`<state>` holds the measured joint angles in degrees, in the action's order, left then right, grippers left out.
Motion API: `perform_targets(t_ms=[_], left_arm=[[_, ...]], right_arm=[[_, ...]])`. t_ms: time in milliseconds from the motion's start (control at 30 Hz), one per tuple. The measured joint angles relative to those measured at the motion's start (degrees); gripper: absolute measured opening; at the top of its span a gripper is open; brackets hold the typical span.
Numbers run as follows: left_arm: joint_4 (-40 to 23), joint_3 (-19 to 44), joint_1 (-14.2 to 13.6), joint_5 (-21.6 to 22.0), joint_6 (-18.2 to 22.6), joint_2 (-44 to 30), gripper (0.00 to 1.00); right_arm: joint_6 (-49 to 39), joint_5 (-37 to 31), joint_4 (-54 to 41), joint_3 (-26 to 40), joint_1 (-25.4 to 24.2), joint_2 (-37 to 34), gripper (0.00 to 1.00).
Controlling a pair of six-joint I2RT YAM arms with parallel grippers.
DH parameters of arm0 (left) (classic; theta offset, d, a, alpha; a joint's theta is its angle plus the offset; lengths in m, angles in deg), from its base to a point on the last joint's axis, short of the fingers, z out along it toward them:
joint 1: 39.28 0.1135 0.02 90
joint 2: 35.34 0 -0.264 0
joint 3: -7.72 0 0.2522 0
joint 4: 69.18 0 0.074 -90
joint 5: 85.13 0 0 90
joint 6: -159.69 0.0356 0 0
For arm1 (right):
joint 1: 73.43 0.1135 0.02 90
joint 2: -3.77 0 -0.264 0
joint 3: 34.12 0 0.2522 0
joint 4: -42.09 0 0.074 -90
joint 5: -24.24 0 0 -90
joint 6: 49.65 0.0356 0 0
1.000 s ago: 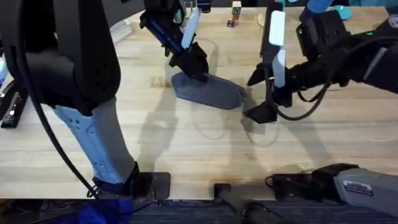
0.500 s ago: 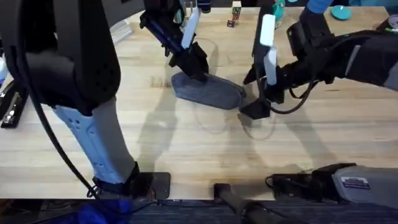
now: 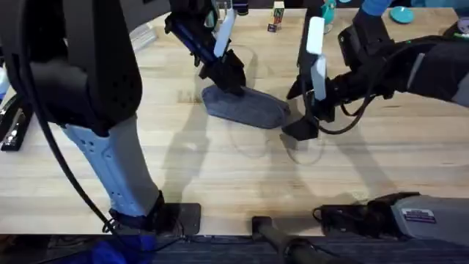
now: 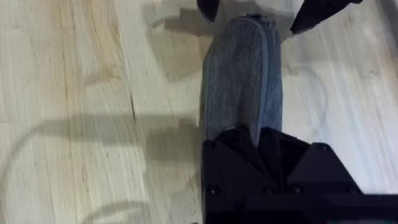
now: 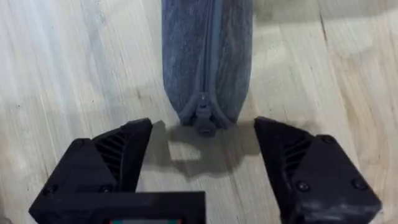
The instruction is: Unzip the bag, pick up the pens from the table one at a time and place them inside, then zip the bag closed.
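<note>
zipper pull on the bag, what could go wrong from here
The zipper pull is small and lies flat at the bag's end; the right hand, open and straddling it, could close on fabric or slip off the tab. The left hand clamps only one long edge near the middle, so a hard pull may drag or twist the bag on the table instead of opening the zipper.

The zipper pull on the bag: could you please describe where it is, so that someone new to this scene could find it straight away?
Start from the table and find the grey-blue bag lying near its middle. The left gripper clamps one long edge near the middle; at one rounded end, between the open fingers of the right gripper, hangs the zipper pull. It is the small grey tab ending the zipper seam.
</note>
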<state>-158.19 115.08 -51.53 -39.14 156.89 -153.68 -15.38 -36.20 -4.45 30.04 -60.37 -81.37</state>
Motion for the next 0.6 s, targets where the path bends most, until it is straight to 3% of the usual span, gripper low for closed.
perform_targets(t_ms=[367, 600], left_arm=[[0.5, 0.0, 0.0, 0.0, 0.0, 0.0, 0.042], [0.5, 0.0, 0.0, -0.1, 0.0, 0.0, 0.042]], right_arm=[[-0.4, 1.9, 0.2, 0.0, -0.2, 0.0, 0.997], [-5.5, 4.4, 0.1, 0.0, -2.0, 0.0, 0.997]])
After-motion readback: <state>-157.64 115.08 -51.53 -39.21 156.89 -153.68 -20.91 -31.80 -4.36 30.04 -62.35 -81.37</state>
